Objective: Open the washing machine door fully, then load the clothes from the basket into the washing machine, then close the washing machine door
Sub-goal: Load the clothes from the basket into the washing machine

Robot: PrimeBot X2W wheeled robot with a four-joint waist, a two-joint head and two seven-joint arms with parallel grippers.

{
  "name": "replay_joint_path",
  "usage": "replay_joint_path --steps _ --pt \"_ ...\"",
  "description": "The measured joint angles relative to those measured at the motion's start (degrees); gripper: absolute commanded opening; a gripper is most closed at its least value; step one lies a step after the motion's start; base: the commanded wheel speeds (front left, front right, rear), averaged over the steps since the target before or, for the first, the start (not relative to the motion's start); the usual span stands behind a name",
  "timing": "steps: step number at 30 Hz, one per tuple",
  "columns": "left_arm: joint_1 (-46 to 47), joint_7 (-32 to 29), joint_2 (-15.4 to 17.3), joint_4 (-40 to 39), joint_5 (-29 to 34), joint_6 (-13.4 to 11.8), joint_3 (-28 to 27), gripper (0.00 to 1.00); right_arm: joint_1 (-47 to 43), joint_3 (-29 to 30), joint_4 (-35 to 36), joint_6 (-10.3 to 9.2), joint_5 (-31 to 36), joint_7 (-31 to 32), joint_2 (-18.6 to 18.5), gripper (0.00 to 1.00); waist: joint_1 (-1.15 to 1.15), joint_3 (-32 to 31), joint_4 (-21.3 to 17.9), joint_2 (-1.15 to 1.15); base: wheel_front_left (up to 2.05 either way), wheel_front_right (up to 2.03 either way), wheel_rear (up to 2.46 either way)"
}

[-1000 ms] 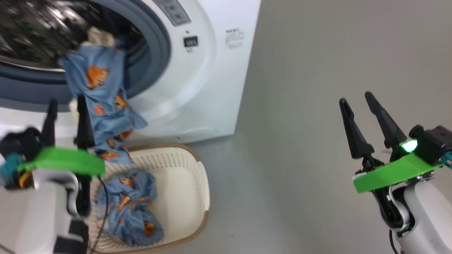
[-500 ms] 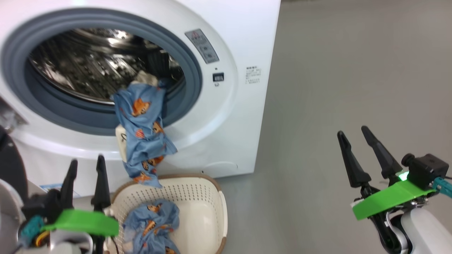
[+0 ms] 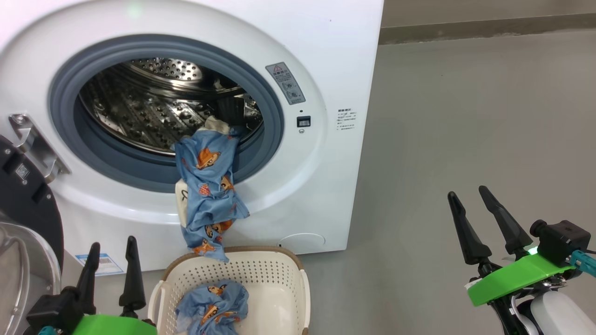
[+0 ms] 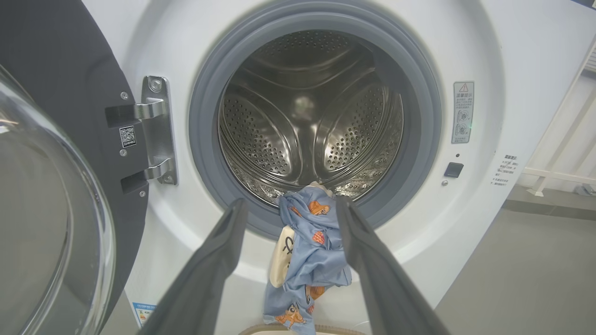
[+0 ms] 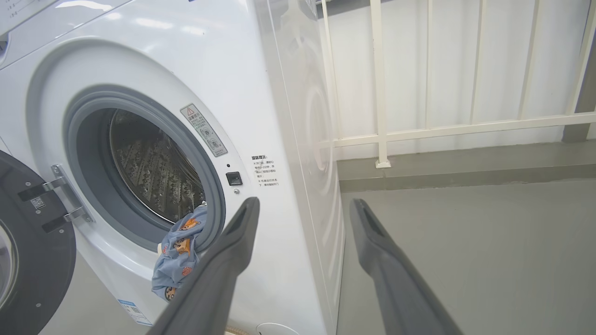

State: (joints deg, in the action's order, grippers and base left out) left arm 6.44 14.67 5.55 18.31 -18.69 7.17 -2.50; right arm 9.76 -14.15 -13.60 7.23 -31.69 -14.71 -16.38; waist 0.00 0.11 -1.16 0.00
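Head view: the washing machine [image 3: 326, 46] stands with its round mouth uncovered, and the steel drum [image 3: 153, 111] shows inside the grey-blue ring [image 3: 274, 116].
Door: the washing machine door [image 3: 23, 195] is swung wide on its hinge at the washing machine's left side, its black rim and clear glass bowl turned away from the mouth.
Hanging garment: one of the clothes [image 3: 209, 186] lies over the lower lip of the washing machine's ring. Its top end is just inside the drum and the rest trails down the white front.
Basket: the basket [image 3: 279, 279] sits on the floor [image 3: 465, 116] just in front of the washing machine, below the mouth. The hanging garment's tail reaches the basket's rear rim.
Second garment: bunched [image 3: 214, 307] inside the basket.
Left gripper [image 3: 113, 242]: low in front of the washing machine, just left of the basket; jaws spread wide with nothing between them.
Right gripper [image 3: 467, 191]: well off the washing machine's right side, over bare floor; jaws spread wide and empty.
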Motion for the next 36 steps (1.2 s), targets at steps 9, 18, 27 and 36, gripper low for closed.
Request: replay_joint_path --steps 9,18,27,36 --pt "0.0 0.0 -0.4 -0.3 0.1 0.0 0.1 1.0 -0.3 0.8 0.0 0.0 0.5 0.0 0.0 1.0 0.0 0.7 0.0 0.0 0.0 0.0 0.0" --pt "0.0 0.0 -0.8 -0.2 0.1 0.0 0.1 1.0 -0.6 0.8 0.0 0.0 0.5 0.0 0.0 1.0 0.0 1.2 -0.4 0.0 0.0 0.0 0.0" --pt "0.1 0.0 -0.8 0.5 0.1 0.0 0.1 1.0 -0.6 0.8 0.0 0.0 0.5 0.0 0.0 1.0 0.0 2.0 -0.6 0.0 0.0 0.0 0.0" --pt "1.7 -0.9 -0.8 3.4 0.1 -0.2 0.8 1.0 0.4 0.6 0.1 0.0 0.4 0.0 -0.1 1.0 0.0 4.7 -1.5 0.0 0.0 0.0 0.0"
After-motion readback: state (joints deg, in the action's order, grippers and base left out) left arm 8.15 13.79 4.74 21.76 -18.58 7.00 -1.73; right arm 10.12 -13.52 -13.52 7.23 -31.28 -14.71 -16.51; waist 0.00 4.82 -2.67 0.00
